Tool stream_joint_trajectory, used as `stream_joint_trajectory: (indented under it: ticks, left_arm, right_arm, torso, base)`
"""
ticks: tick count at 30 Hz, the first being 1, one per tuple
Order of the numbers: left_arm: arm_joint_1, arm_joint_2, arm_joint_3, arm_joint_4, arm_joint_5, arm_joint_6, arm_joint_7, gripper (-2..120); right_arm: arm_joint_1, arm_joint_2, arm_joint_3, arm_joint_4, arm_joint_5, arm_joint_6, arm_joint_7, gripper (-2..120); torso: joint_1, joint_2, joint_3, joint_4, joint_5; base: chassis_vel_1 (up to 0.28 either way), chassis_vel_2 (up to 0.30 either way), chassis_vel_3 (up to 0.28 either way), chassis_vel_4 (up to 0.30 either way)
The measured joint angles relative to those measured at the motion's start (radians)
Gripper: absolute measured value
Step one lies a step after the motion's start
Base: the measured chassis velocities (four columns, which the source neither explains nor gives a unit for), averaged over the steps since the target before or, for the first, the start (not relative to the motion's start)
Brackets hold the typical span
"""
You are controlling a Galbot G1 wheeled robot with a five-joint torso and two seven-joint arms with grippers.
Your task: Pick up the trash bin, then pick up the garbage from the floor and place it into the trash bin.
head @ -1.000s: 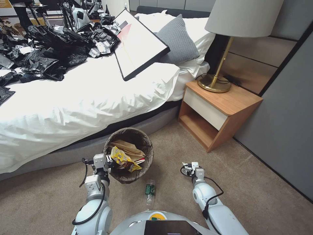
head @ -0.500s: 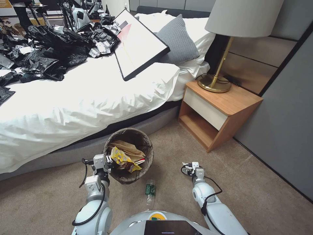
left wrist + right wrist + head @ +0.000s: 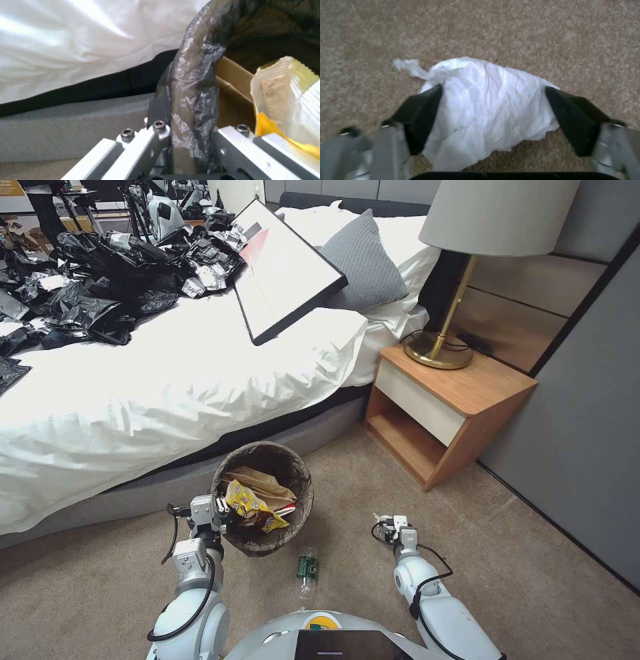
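Trash bin (image 3: pixel 263 499): round, lined with a dark bag folded over the rim, lower centre of the head view, just in front of the bed (image 3: pixel 167 380). Contents: tan paper bag (image 3: pixel 257 480), yellow snack packet (image 3: pixel 253 507).

Left gripper (image 3: pixel 220 510): at the bin's near-left rim; jaws clamped narrow on the bagged rim (image 3: pixel 191 100), one finger each side of it.

Right gripper (image 3: pixel 390 523): lower right of centre in the head view, low over the carpet (image 3: pixel 520 553). Jaws spread wide, one black pad (image 3: pixel 420 117) either side of a crumpled white tissue (image 3: pixel 486 110) that lies on the carpet; whether the pads touch it cannot be told.

Green bottle (image 3: pixel 306 570): on the carpet at bottom centre, just below the bin, between the two arms.

Nightstand (image 3: pixel 447 407) with lamp (image 3: pixel 467 280): right of centre.
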Motion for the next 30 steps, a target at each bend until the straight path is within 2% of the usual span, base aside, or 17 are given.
stream_joint_trajectory:
  ticks: [1,6,7,9,10,13,14,17,19,20,30]
  left_arm:
    - [0.000,0.000,0.000,0.000,0.000,0.000,0.000,0]
    - [0.000,0.000,0.000,0.000,0.000,0.000,-0.001,0]
    - [0.000,0.000,0.000,0.000,0.000,0.000,-0.001,0]
    - [0.002,0.000,-0.001,0.000,0.000,0.000,-0.002,0]
    - [0.002,0.000,-0.001,0.000,0.000,0.000,-0.002,0]
    - [0.002,0.000,0.000,-0.001,0.000,0.000,-0.002,0]
    - [0.002,0.000,0.000,-0.001,0.000,0.000,-0.002,0]
    - [0.002,-0.001,0.001,-0.001,0.002,0.000,-0.002,0]
    - [0.001,-0.001,0.002,-0.001,0.002,0.000,-0.002,0]
    - [0.001,-0.001,0.002,-0.001,0.002,0.000,-0.002,0]
    - [0.000,0.000,0.001,-0.001,0.002,0.000,-0.002,0]
  right_arm:
    - [0.000,0.000,0.000,0.000,0.000,0.000,0.000,72]
    - [-0.001,0.005,0.001,-0.021,-0.010,0.021,-0.010,51]
    - [-0.001,0.005,0.001,-0.021,-0.010,0.021,-0.010,51]
    - [-0.001,0.005,0.002,-0.027,-0.012,0.025,-0.012,39]
    - [-0.001,0.005,0.002,-0.027,-0.012,0.025,-0.012,39]
    - [-0.001,0.005,0.005,-0.031,-0.017,0.030,-0.012,25]
    - [-0.001,0.005,0.005,-0.031,-0.017,0.030,-0.012,25]
    - [-0.002,0.004,0.008,-0.033,-0.024,0.034,-0.011,11]
    - [-0.002,0.004,0.008,-0.034,-0.026,0.035,-0.010,7]
    - [-0.002,0.004,0.008,-0.036,-0.028,0.037,-0.010,0]
    - [-0.005,0.003,0.010,-0.039,-0.043,0.047,-0.010,0]
  torso:
    - [0.000,0.000,0.000,0.0000,0.0000]
    - [0.000,0.000,0.000,0.0000,0.0000]
    - [0.000,0.000,0.000,0.0000,0.0000]
    - [0.000,0.000,0.000,0.0004,0.0003]
    - [0.000,0.000,0.000,0.0004,0.0003]
    - [0.000,0.000,0.000,0.0004,0.0004]
    - [0.000,0.000,0.000,0.0004,0.0004]
    - [0.000,0.000,0.000,-0.0003,-0.0002]
    - [0.000,0.000,0.000,-0.0003,-0.0001]
    - [0.000,0.000,0.000,-0.0003,-0.0003]
    - [0.000,0.000,0.000,0.0001,0.0000]
  base:
    - [0.000,0.000,0.000,0.000]
    - [0.000,0.000,0.000,0.000]
    - [0.000,0.000,0.000,0.000]
    - [0.000,0.000,0.000,0.000]
    - [0.000,0.000,0.000,0.000]
    - [0.000,0.000,0.000,0.000]
    - [0.000,0.000,0.000,0.000]
    - [0.000,0.000,0.000,0.000]
    - [0.000,0.000,0.000,0.000]
    - [0.000,0.000,0.000,0.000]
    - [0.000,0.000,0.000,0.000]
